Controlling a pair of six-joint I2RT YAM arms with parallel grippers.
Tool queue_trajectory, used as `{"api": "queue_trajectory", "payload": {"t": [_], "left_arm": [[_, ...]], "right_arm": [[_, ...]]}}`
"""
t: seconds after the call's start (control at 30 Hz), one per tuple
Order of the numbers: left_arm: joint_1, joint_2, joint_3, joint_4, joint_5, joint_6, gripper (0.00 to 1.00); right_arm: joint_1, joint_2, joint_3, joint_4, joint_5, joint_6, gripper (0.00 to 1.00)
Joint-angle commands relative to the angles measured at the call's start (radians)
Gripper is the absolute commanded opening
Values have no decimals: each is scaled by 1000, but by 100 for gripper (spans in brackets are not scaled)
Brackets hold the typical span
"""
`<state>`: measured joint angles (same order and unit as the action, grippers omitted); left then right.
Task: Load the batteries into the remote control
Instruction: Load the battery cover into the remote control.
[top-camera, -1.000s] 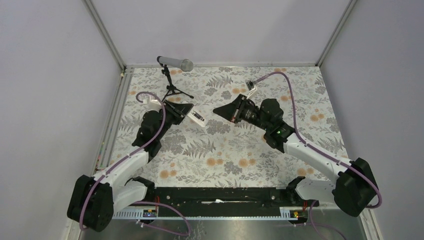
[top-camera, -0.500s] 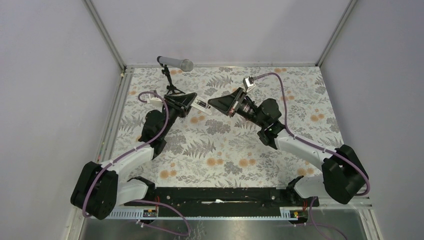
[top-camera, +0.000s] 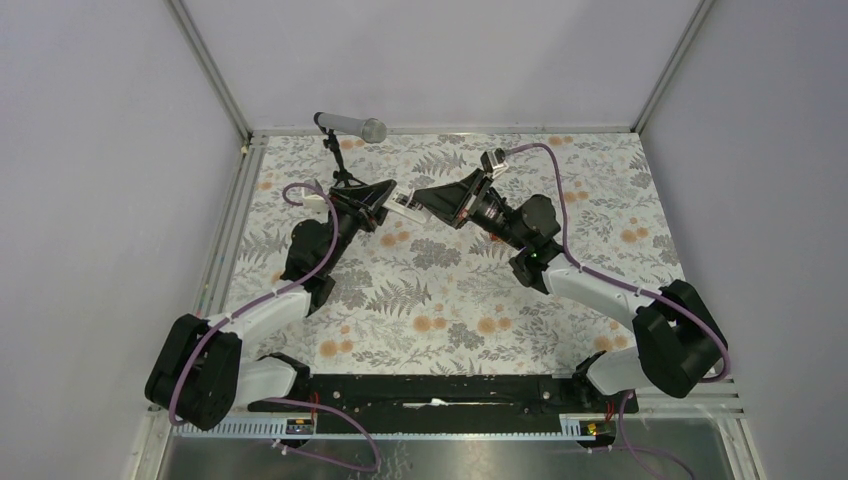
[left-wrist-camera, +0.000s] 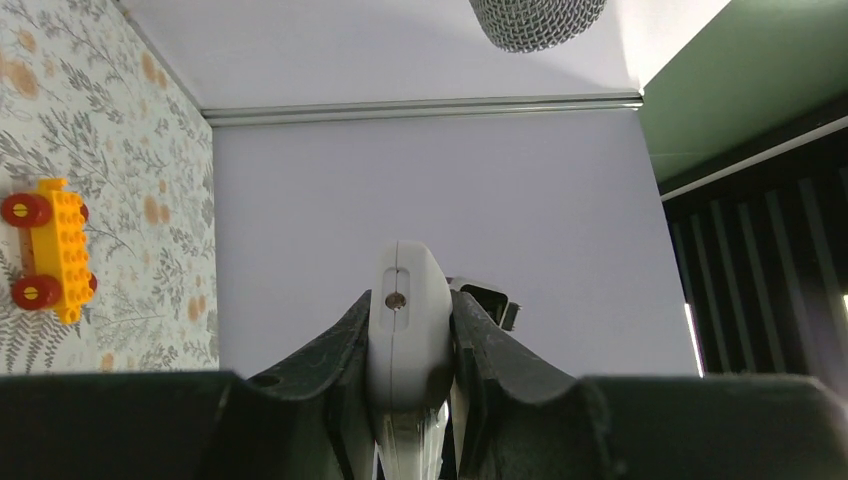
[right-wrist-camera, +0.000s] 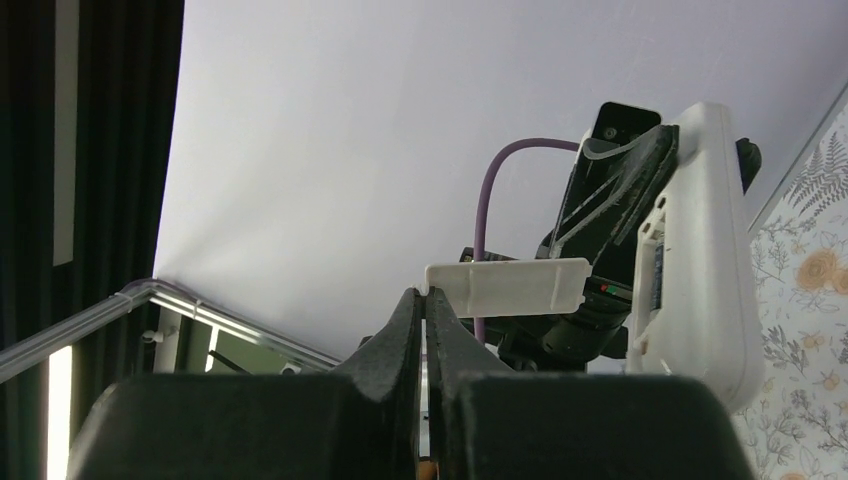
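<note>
White and slim, the remote control (top-camera: 401, 203) was clamped in the left gripper (top-camera: 389, 198), lifted off the floral tablecloth (top-camera: 450, 300) just to the right of the microphone stand (top-camera: 344, 175) as the overhead camera saw it. In the left wrist view its rounded end stood up between the two dark fingers (left-wrist-camera: 345, 340), which pressed on both its sides. The right gripper (top-camera: 418, 196) faced it from farther right of the stand, its tip just beside the remote control. That gripper was pinched tight on the edge of a small flat white cover piece (right-wrist-camera: 505, 287), whose free end reached the remote control's side; whether the two touched, I could not tell. An orange toy car (left-wrist-camera: 48, 250) lay on the cloth, seen only from the left wrist, so its place relative to the stand was unclear.
</note>
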<state>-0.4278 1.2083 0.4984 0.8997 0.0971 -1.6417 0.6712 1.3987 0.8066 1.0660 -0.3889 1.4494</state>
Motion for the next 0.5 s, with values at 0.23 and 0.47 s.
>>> {"api": "queue_trajectory", "payload": {"t": [0.23, 0.47], "left_arm": [[-5, -50, 58, 80, 17, -66, 0], [-8, -92, 48, 20, 8, -90, 0]], "right_arm": [[2, 16, 32, 29, -35, 32, 5], [0, -4, -12, 34, 2, 13, 5]]}}
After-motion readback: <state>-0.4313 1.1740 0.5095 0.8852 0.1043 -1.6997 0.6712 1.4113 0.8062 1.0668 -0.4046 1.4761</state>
